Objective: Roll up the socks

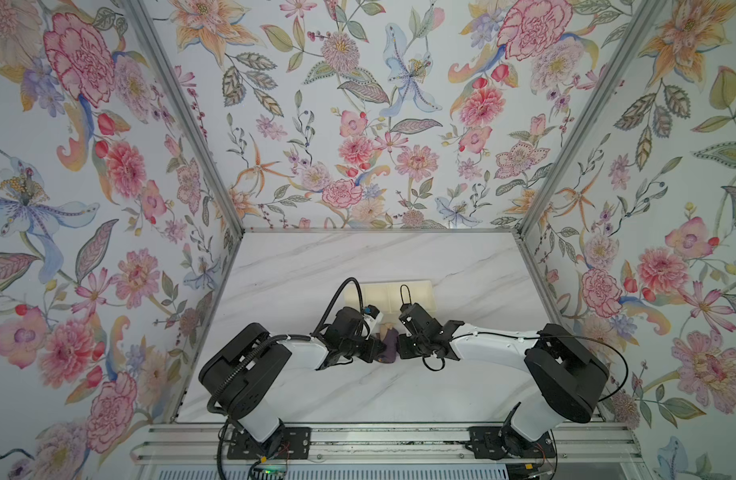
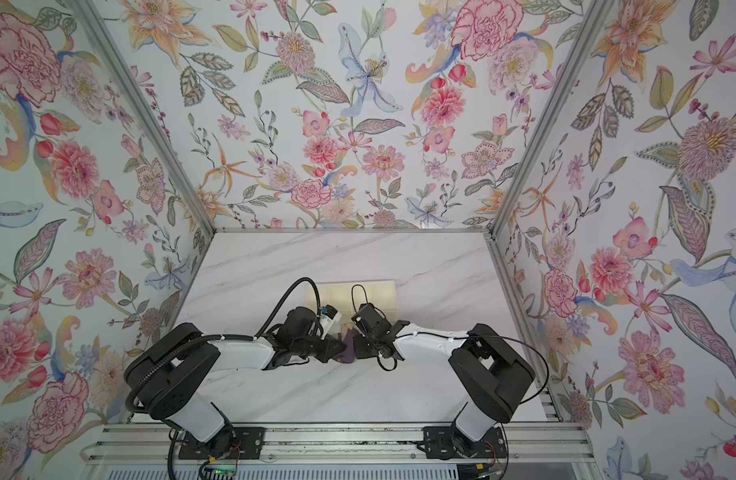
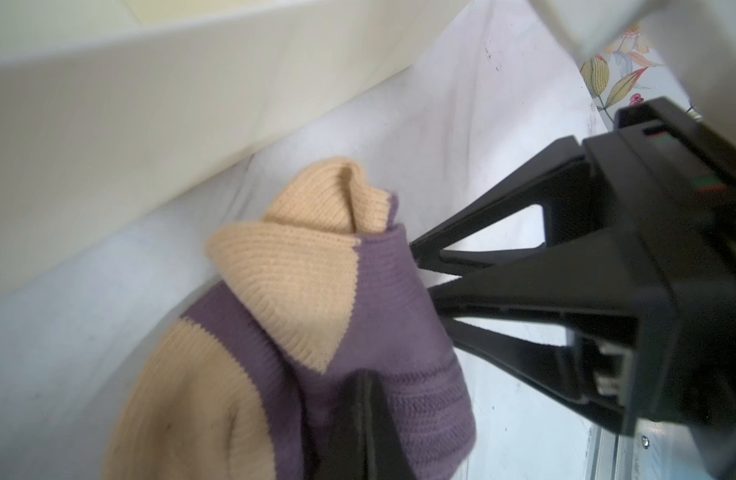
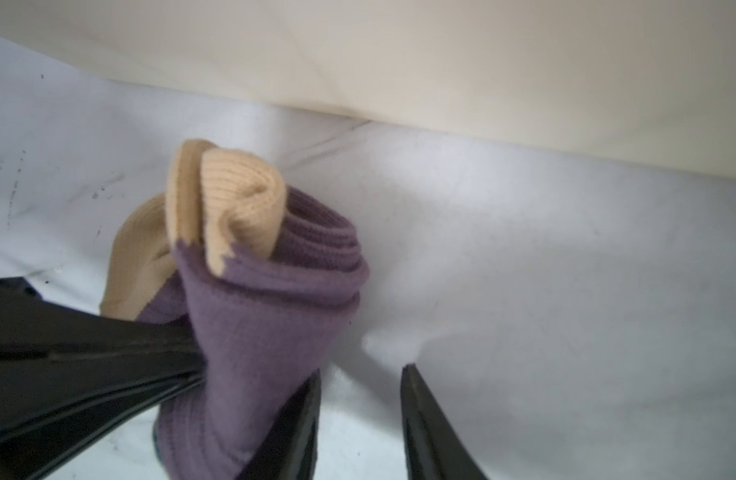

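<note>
Locate the socks (image 1: 390, 348) at the centre of both top views, on the marble table (image 1: 358, 257), just below the cream tray (image 1: 416, 291) in the frame. The bundle sits between the two end effectors. The left gripper (image 1: 376, 348) meets it from the left of the frame, and the right gripper (image 1: 402, 345) stands against it on the right.

Note the long axis. In both top views it runs from lower to upper frame, tan end toward the tray, across both grippers' lines of approach.

Check the jaws in the right wrist view. The left gripper (image 4: 197, 374) enters from the lower left, jaws closed on purple fabric low on the socks (image 4: 254, 324). The right gripper (image 4: 361, 370) has its jaws apart with bare table between them. The bundle lies left of the gap, against the outside of one finger.

The top views hide this offset under the wrists. Judge that the right gripper must shift sideways before it can take the bundle. The left wrist view adds that the tan ends of the socks (image 3: 308, 266) stand loose, so treat the roll as unfinished.
</note>
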Available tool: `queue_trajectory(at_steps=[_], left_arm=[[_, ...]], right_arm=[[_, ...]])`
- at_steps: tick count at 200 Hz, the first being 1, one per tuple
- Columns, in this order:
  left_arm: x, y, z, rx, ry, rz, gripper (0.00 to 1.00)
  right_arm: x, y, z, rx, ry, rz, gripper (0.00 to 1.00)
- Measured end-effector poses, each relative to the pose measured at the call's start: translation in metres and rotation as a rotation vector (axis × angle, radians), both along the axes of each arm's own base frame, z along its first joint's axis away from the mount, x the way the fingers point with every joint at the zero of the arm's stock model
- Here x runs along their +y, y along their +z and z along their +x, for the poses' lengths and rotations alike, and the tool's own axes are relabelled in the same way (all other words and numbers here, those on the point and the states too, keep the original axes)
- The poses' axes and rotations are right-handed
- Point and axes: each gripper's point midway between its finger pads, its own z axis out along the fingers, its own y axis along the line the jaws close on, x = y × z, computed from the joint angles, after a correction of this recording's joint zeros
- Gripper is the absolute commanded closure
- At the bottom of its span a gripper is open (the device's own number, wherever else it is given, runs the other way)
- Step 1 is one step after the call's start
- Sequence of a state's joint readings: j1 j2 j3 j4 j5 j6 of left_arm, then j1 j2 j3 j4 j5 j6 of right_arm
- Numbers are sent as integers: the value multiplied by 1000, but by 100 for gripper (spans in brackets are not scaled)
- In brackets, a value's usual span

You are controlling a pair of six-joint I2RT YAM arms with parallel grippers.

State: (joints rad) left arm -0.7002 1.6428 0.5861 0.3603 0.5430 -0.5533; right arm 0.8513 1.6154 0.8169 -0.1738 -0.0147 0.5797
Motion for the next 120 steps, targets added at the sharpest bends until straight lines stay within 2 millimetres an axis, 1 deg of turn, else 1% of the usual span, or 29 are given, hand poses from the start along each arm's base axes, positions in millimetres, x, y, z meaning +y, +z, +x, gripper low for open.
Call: queue_trajectory(at_steps=[69, 120], left_arm=[[5, -2, 0, 11, 8, 19, 100], [11, -4, 2, 15, 25, 42, 100]], right_arm=[[11, 14, 2, -41, 12, 95, 65], [20, 18, 1, -27, 13, 179, 65]])
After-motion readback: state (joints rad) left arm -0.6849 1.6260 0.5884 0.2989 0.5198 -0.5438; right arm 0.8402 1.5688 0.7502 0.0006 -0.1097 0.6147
